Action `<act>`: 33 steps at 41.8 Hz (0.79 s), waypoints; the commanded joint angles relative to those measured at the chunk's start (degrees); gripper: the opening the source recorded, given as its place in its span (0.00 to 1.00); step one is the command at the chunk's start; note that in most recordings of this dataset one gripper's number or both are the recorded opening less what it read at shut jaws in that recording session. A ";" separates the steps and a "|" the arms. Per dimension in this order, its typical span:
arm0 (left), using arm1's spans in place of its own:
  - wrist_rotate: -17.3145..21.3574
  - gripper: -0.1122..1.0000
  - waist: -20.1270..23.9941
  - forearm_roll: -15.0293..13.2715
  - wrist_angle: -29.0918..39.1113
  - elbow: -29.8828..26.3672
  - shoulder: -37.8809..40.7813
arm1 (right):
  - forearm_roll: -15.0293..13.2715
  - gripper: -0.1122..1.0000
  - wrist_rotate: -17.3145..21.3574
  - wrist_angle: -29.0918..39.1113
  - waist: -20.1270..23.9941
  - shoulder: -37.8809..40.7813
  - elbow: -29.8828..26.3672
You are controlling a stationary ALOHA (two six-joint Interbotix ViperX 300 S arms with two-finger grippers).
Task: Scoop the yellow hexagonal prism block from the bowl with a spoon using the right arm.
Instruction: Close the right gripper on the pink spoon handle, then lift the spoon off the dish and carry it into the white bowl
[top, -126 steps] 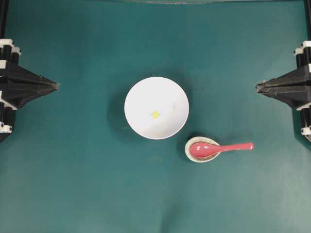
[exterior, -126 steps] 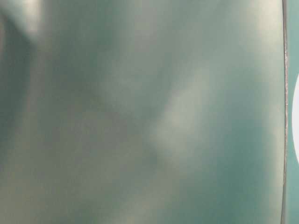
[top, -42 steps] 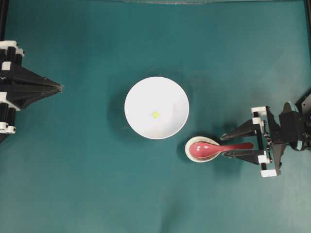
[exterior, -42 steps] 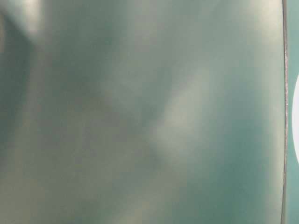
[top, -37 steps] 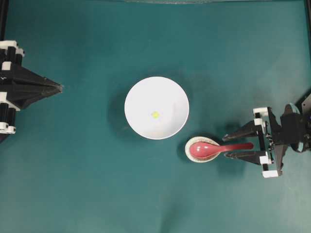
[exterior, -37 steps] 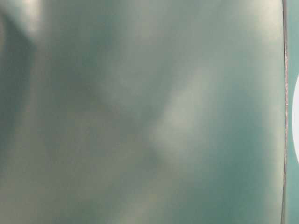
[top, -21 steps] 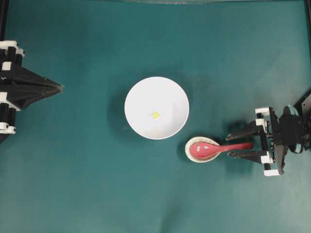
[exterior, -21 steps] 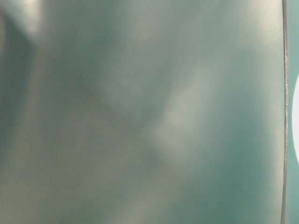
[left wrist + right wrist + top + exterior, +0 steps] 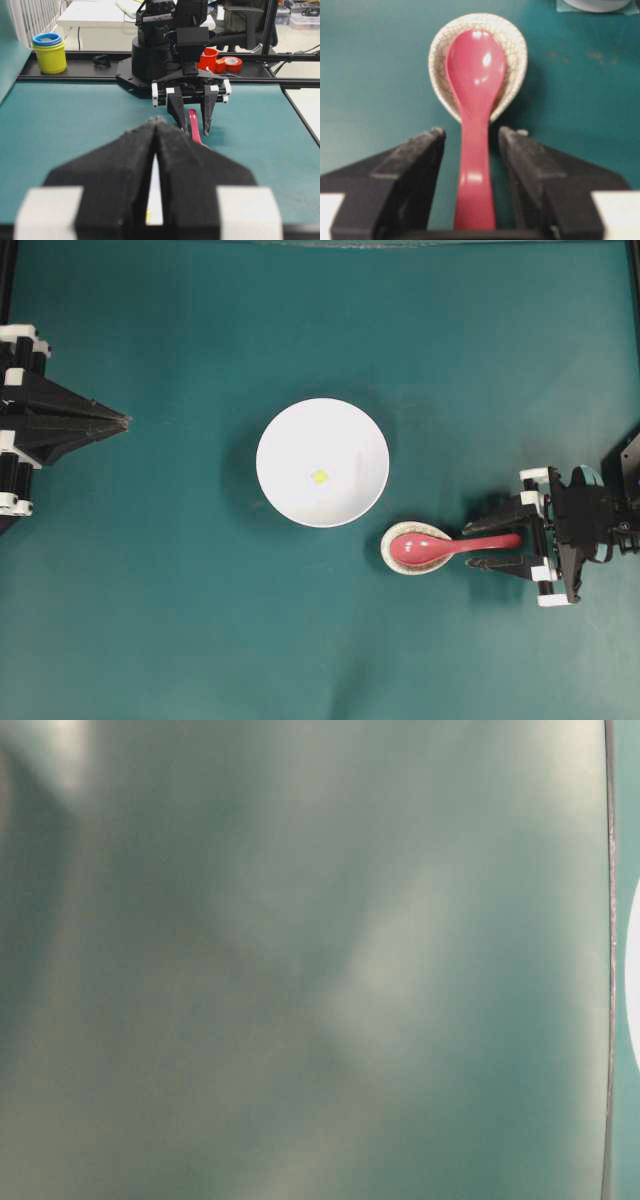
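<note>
Green matting carries a white bowl (image 9: 322,462) holding the yellow block (image 9: 319,477) — the spoon (image 9: 475,100) lies in its speckled rest (image 9: 512,45), right gripper (image 9: 470,137) spread wide astride the handle, gripping nothing; left gripper (image 9: 156,125) closed, empty.

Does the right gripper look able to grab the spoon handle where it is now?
Probably yes: the right gripper is open, one finger on each side of the spoon handle, nothing between.

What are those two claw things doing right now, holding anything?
Left end effector: closed, holding nothing.
Right end effector: open, straddling the handle of the glossy pink-red soup spoon, not gripping it yet.
</note>
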 commanded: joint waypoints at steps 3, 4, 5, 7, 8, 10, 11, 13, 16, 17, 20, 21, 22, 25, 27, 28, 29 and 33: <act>0.00 0.10 0.00 0.09 -0.18 -0.79 0.53 | 0.00 0.58 0.09 -0.18 0.26 -0.62 -0.18; 0.00 0.10 -0.09 0.09 -0.18 -0.79 0.44 | 0.00 0.57 0.09 -0.26 0.18 -0.62 -0.18; 0.00 0.10 -0.09 0.09 -0.18 -0.79 0.53 | 0.00 0.56 0.09 -0.26 0.26 -0.62 -0.26; 0.00 0.10 -0.09 0.09 -0.18 -0.79 0.44 | 0.00 0.53 0.09 -0.44 0.18 -0.53 -0.26; 0.00 0.10 -0.09 0.09 -0.18 -0.70 0.44 | 0.00 0.51 0.09 -0.53 0.26 -0.62 -0.26; 0.00 0.10 -0.09 0.09 -0.18 -0.70 0.53 | 0.00 0.47 0.09 -0.62 0.26 -0.62 -0.26; 0.00 0.10 -0.09 0.09 -0.09 -0.70 0.53 | 0.09 0.44 0.09 -0.53 0.18 -0.62 -0.26; 0.00 0.10 0.00 0.09 0.18 -0.70 0.53 | 0.09 0.37 0.09 -0.53 0.26 -0.62 -0.35; 0.00 0.10 -0.09 0.09 0.62 -0.79 0.53 | 0.18 0.31 0.18 -0.62 0.26 -0.62 -0.53; -0.09 0.10 -0.09 0.09 0.70 -0.79 0.44 | 0.18 0.31 0.35 -0.53 0.18 -0.79 -0.62; -0.09 0.10 0.00 0.09 0.97 -0.79 0.53 | 0.26 0.31 0.62 -0.53 0.18 -1.49 -0.88; -0.09 0.10 -0.09 0.09 0.97 -0.79 0.44 | 0.18 0.31 0.62 -0.53 0.18 -1.85 -0.88; -0.09 0.10 -0.09 0.09 0.97 -0.79 0.53 | 0.18 0.31 0.62 -0.18 0.09 -2.46 -1.05; -0.09 0.10 0.00 0.09 0.97 -0.79 0.44 | 0.18 0.31 0.53 0.26 -0.09 -4.48 -1.32; -0.09 0.10 -0.09 0.09 0.97 -0.79 0.44 | 0.18 0.31 0.26 1.05 -0.09 -6.15 -1.41; -0.09 0.10 -0.09 0.09 0.97 -0.79 0.44 | 0.18 0.31 0.09 1.49 -0.09 -6.94 -1.49; -0.09 0.10 -0.09 0.09 0.97 -0.79 0.53 | 0.18 0.31 0.00 1.93 -0.26 -7.73 -1.49; -0.09 0.10 -0.09 0.09 0.97 -0.79 0.44 | 0.09 0.31 -0.62 4.92 -1.14 -12.22 -2.11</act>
